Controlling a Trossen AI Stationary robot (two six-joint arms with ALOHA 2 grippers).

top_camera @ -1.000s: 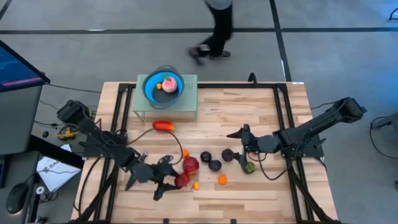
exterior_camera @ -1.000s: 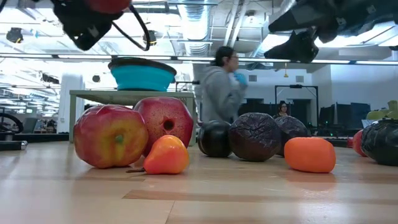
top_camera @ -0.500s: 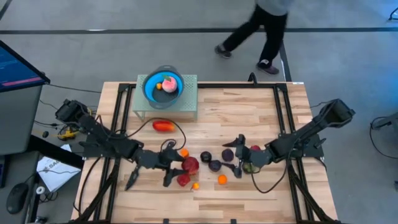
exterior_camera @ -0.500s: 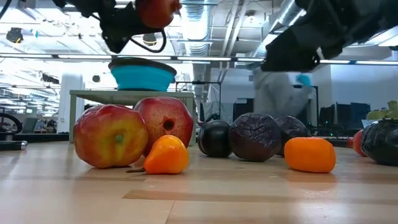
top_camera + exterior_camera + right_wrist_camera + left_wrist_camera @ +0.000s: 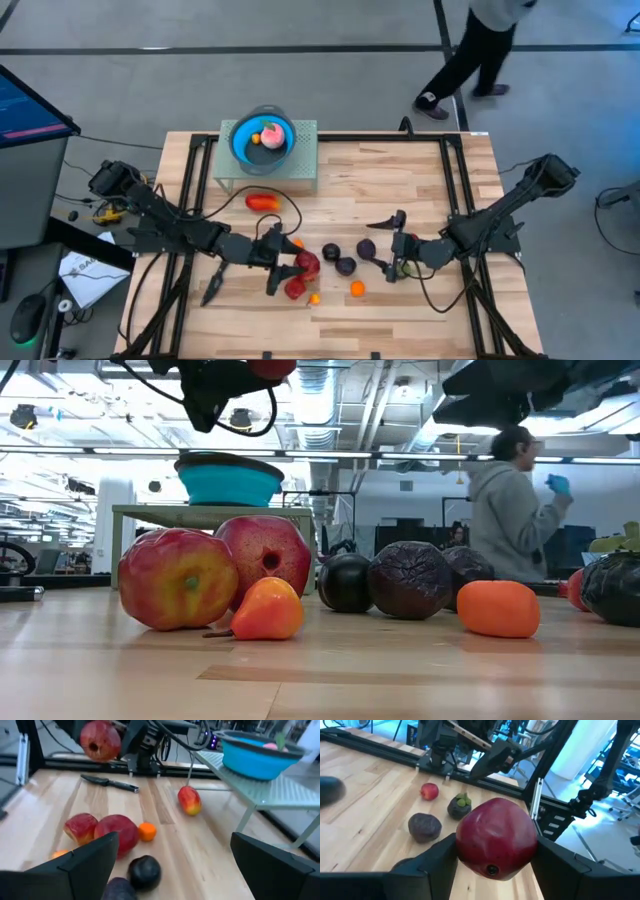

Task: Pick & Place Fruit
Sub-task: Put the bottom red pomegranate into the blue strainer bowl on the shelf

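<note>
Pomegranate (image 5: 496, 837) clamped across widest part by left gripper (image 5: 492, 862); prob. light, stiff, slick. Right gripper (image 5: 170, 865) spread wide, right of pile.

blue bowl (image 5: 262, 140) on green stand (image 5: 303, 170) | knife (image 5: 211, 286) on table | person (image 5: 510, 500) behind

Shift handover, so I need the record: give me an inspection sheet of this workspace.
Surface: wooden table, fruit scattered mid-table.
Job's things: dark red fruit held up off the table; pink fruit in blue bowl; long red-orange piece near the bowl's stand.
Clutter: dark slim object lying on the table.
Claws: left claw shut on the dark red fruit; right claw open, raised near the dark purple fruits.
Cables: black cable looping by the left arm.
Surroundings: person beyond the table.
</note>
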